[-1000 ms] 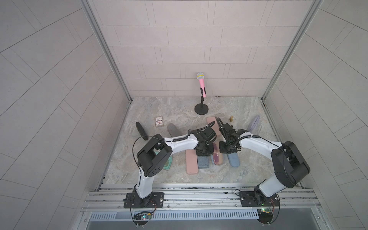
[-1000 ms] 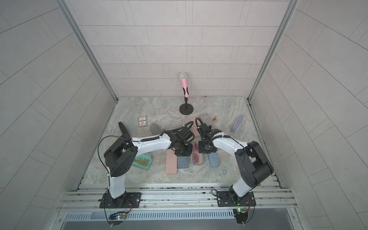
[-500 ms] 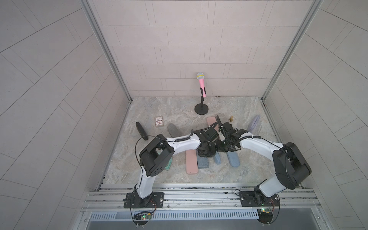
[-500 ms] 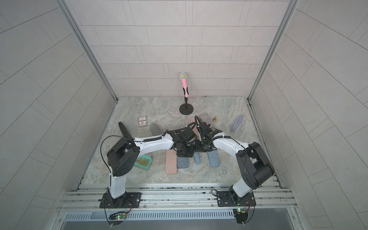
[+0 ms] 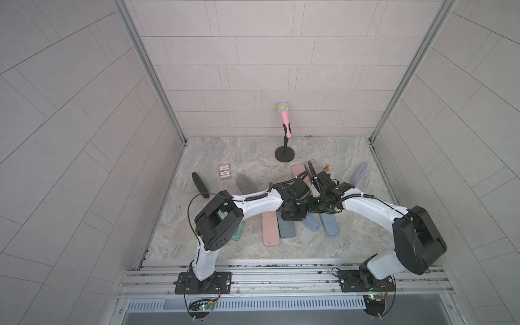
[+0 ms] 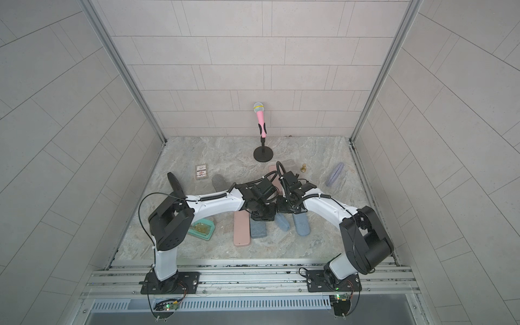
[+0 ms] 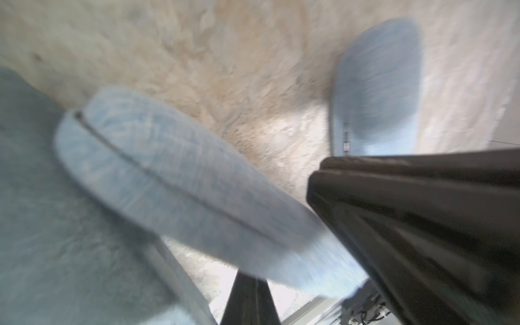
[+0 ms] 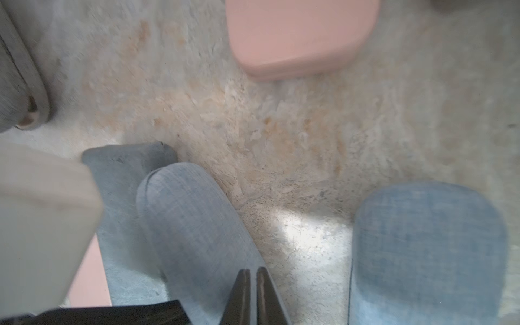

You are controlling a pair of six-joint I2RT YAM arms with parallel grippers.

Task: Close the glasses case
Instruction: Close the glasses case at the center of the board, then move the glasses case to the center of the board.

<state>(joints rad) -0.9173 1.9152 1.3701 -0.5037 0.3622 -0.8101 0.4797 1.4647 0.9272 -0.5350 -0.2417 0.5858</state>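
The glasses case (image 5: pixel 311 224) (image 6: pixel 282 222) is light blue fabric and lies on the marble floor between my two grippers. Its lid is down, and a thin seam runs along it in the left wrist view (image 7: pixel 174 180). My left gripper (image 5: pixel 294 216) (image 7: pixel 249 298) is shut at one end of the case, and the case's edge hides its tips. My right gripper (image 5: pixel 315 209) (image 8: pixel 253 295) hovers over the same case (image 8: pixel 194 225). Its fingers stand a narrow slit apart with nothing between them.
Close around lie a long pink case (image 5: pixel 270 232), a grey-blue case (image 5: pixel 286 229) and a blue case (image 5: pixel 329 225). Farther off are a pink microphone on a stand (image 5: pixel 284 154), a lilac case (image 5: pixel 358 174), a black case (image 5: pixel 200 185) and a green tray (image 5: pixel 237 232).
A second ago the case lay open with its pinkish lining showing; now its lid is down. My right gripper has swung in toward the left one, and its fingers have parted slightly.
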